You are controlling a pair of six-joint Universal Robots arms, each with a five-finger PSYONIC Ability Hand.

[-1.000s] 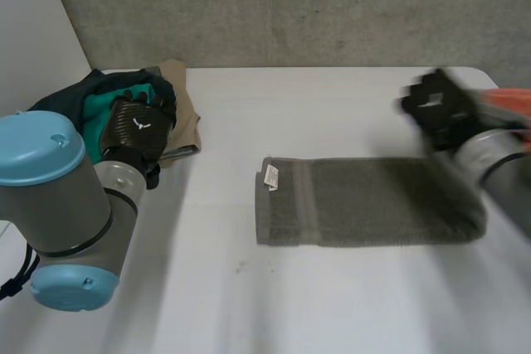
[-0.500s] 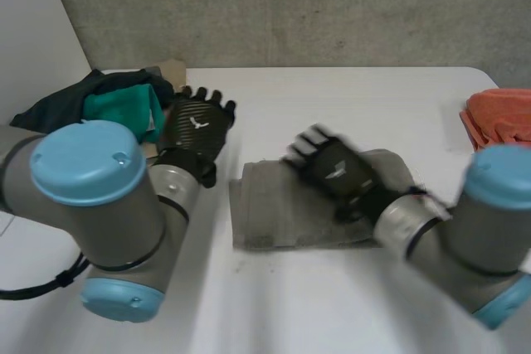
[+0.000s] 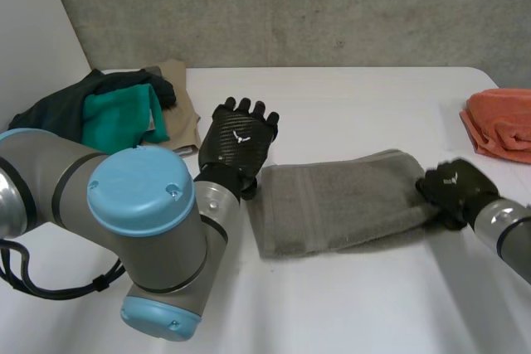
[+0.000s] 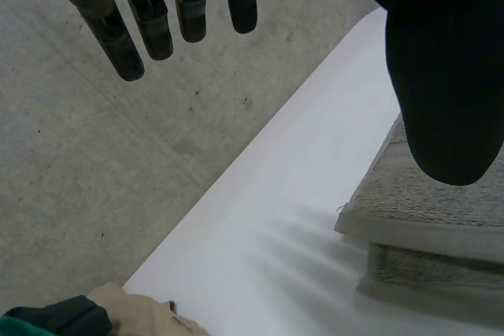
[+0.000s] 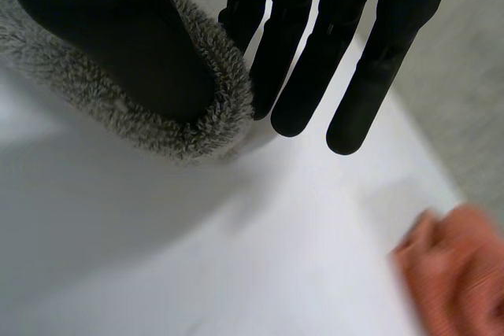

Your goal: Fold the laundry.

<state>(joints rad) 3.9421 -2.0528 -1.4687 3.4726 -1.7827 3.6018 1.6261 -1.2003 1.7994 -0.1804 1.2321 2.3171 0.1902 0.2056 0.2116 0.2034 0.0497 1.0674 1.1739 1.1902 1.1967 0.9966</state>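
Pinching the right end of the grey towel [image 3: 340,201] with my right hand [image 3: 452,188]: thumb sunk in the pile, straight fingers against the edge from the other side.

And your left hand [image 3: 236,143]?

Spread wide, holding nothing, poised at the towel's left end (its wrist view has the thumb over that corner, where two layers show). The towel lies mid-tabletop [image 3: 348,105], its right end slightly raised, well apart from the clothes pile [image 3: 108,113] and the orange cloth [image 3: 502,122].

What worries you?

That pinch sits right at the edge, I reckon. Lift fast and the towel could slide off the thumb. With nothing pinning the left end, the whole towel may drag along instead of doubling over, or the layers may shear apart and fold crooked.
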